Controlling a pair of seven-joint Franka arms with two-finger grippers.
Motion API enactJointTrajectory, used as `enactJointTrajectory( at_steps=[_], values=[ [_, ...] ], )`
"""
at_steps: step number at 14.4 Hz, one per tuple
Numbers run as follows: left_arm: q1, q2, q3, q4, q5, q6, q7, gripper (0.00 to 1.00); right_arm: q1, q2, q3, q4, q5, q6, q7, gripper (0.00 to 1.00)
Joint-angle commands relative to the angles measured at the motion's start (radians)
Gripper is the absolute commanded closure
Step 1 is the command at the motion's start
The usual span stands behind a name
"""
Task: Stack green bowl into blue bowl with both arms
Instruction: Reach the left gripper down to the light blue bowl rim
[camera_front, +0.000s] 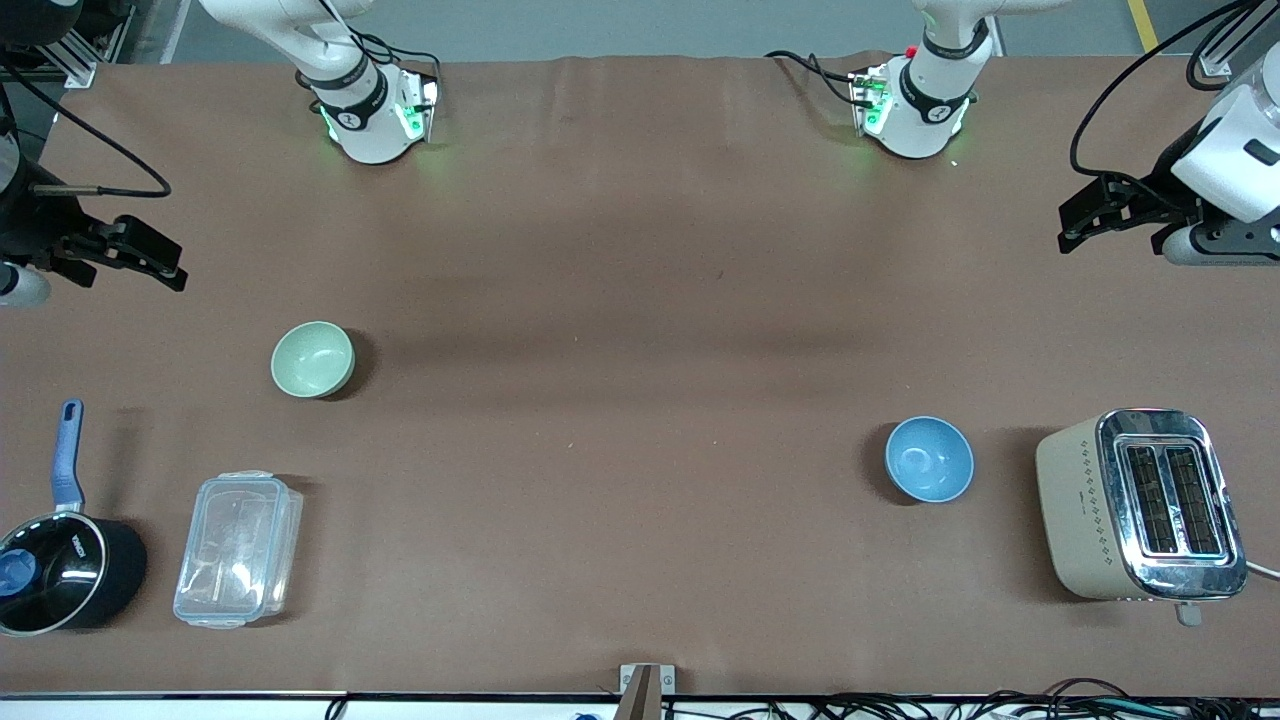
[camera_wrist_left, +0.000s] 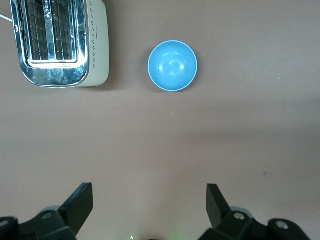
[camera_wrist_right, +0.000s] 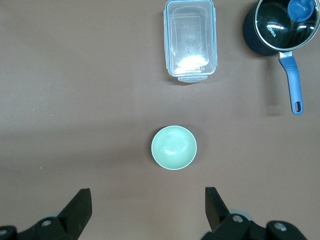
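Observation:
The green bowl (camera_front: 312, 359) sits upright and empty on the brown table toward the right arm's end; it also shows in the right wrist view (camera_wrist_right: 174, 147). The blue bowl (camera_front: 929, 459) sits upright and empty toward the left arm's end, beside the toaster, and shows in the left wrist view (camera_wrist_left: 172, 65). My right gripper (camera_front: 170, 268) hangs high over the table's right-arm end, open and empty (camera_wrist_right: 148, 207). My left gripper (camera_front: 1068, 230) hangs high over the left-arm end, open and empty (camera_wrist_left: 150, 205). Neither gripper touches a bowl.
A beige and chrome toaster (camera_front: 1140, 505) stands beside the blue bowl, at the left arm's end. A clear lidded container (camera_front: 238, 549) and a black saucepan with a blue handle (camera_front: 60, 570) lie nearer to the front camera than the green bowl.

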Motion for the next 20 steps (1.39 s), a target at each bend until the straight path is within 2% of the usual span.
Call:
enactJointTrajectory(
  at_steps=[1, 3, 6, 9, 13, 20],
  values=[
    [0.005, 0.011, 0.002, 0.027, 0.000, -0.011, 0.014, 0.00, -0.017, -0.030, 0.020, -0.025, 0.018, 0.009, -0.003, 0.00],
    [0.007, 0.017, 0.017, 0.027, 0.000, -0.011, 0.016, 0.00, -0.012, -0.031, 0.022, -0.025, 0.017, -0.003, 0.001, 0.00],
    [0.004, 0.094, 0.019, 0.027, -0.001, 0.015, 0.016, 0.00, -0.010, -0.036, 0.021, -0.025, 0.017, -0.028, 0.006, 0.00],
    [0.004, 0.202, 0.019, -0.018, 0.049, 0.173, 0.010, 0.00, -0.012, -0.040, 0.017, -0.024, 0.017, -0.048, 0.006, 0.00],
    [0.002, 0.353, 0.019, -0.070, 0.060, 0.385, -0.009, 0.00, -0.014, -0.036, 0.017, -0.024, 0.017, -0.040, 0.005, 0.00],
    [0.033, 0.591, 0.019, -0.072, 0.109, 0.652, -0.032, 0.00, -0.017, -0.036, 0.017, -0.025, 0.017, -0.038, 0.000, 0.00]
  ],
)
